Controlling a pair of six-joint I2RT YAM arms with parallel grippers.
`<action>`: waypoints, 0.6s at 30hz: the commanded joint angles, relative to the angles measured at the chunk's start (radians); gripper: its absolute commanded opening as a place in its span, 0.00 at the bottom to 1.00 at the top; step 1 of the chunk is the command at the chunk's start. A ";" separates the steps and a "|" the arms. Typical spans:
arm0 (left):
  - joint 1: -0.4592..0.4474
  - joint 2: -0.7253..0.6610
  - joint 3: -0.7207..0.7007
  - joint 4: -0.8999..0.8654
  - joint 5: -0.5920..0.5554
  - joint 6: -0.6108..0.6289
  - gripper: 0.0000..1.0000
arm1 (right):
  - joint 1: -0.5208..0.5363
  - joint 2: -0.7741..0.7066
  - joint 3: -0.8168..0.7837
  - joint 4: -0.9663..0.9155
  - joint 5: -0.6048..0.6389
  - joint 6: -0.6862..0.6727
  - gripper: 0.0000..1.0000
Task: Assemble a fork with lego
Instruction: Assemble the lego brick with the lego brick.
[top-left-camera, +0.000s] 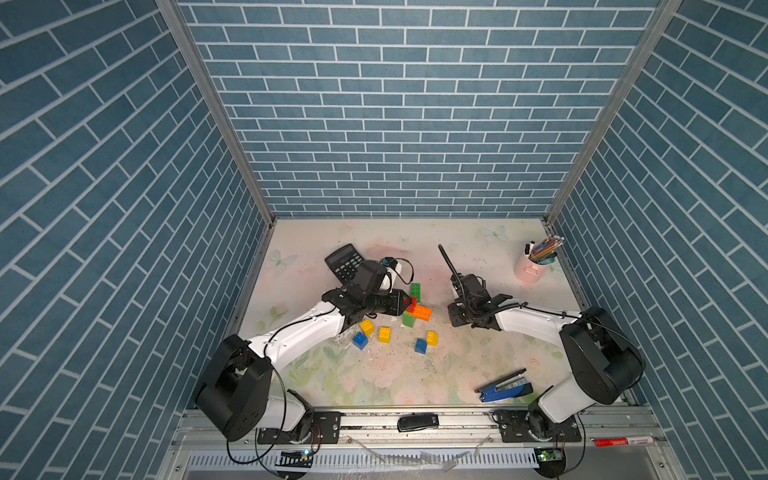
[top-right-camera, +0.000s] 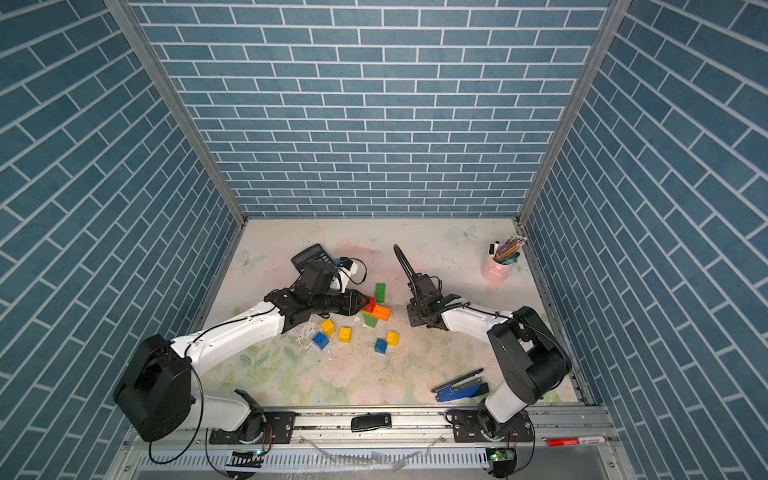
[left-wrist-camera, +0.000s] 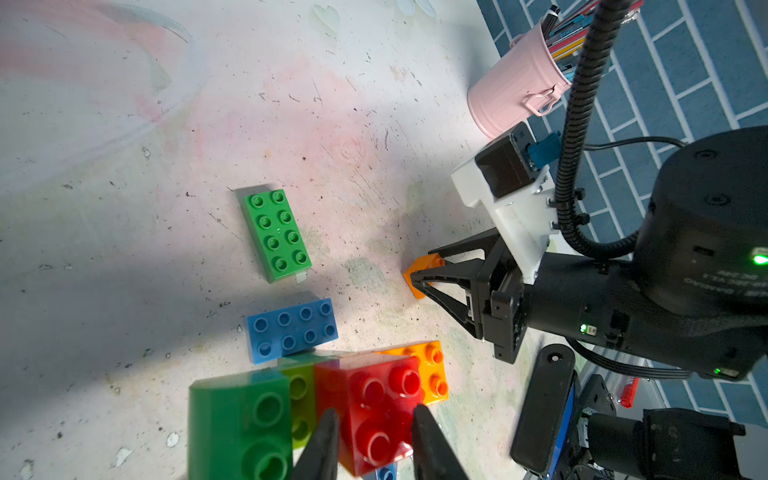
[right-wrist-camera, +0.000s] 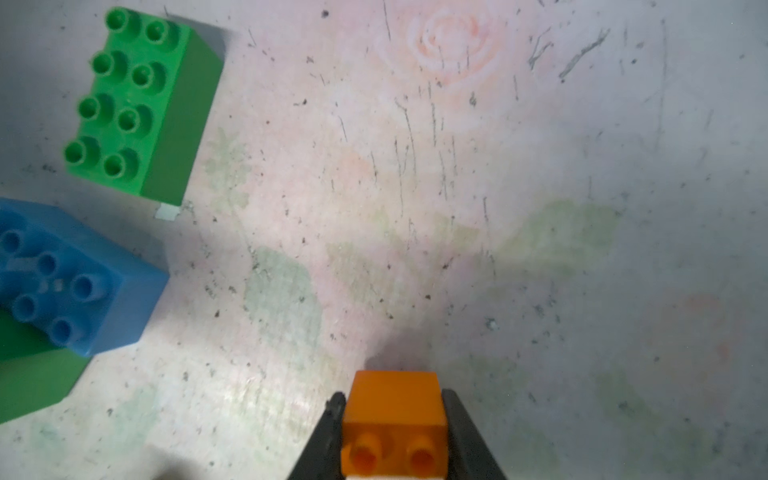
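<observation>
- Red brick (left-wrist-camera: 370, 399): clamped in the left gripper (left-wrist-camera: 374, 411), one finger on each side, studs toward the wrist camera. In both top views it sits near frame centre, at the tip of the left arm.
- It presses against a cluster of a lime brick (left-wrist-camera: 301, 390), a green brick (left-wrist-camera: 241, 424) and an orange oblong (left-wrist-camera: 434, 370). I cannot tell whether it is seated on their studs.
- Blue oblong (left-wrist-camera: 291, 328): against the far side of the cluster. In the right wrist view it lies tilted, with one end on a green brick.
- Green oblong (top-left-camera: 415, 291): flat, studs up, alone, just above the cluster in both top views and not touching it.
- Right gripper (right-wrist-camera: 392, 397): closed on a small orange brick (right-wrist-camera: 395, 415), studs toward the wrist camera. It is held low over the table (top-left-camera: 457, 257), right of the cluster and apart from it. I cannot tell whether the brick touches the surface.
- Loose pieces lie below the cluster in a top view: yellow squares (top-left-camera: 366, 326) (top-left-camera: 385, 334) (top-left-camera: 432, 338) and blue squares (top-left-camera: 360, 340) (top-left-camera: 421, 345). All lie flat with studs up.
- Calculator (top-left-camera: 345, 262): upper left of the table, partly hidden by the left arm.
- Pink cup (top-left-camera: 532, 268): holds pens (top-left-camera: 544, 247), at the table's upper right near the wall.
- Stapler (top-left-camera: 505, 388): blue, at the table's lower right, close to the right arm's base.
</observation>
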 joint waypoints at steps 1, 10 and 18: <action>0.007 0.001 -0.010 -0.020 0.000 0.009 0.32 | 0.009 0.046 -0.042 0.012 0.039 0.027 0.00; 0.008 0.018 0.005 -0.022 0.005 0.012 0.32 | 0.023 0.091 -0.104 0.091 0.008 0.090 0.00; 0.014 0.018 0.006 -0.023 0.003 0.008 0.32 | 0.026 -0.144 -0.105 0.108 0.066 -0.042 0.00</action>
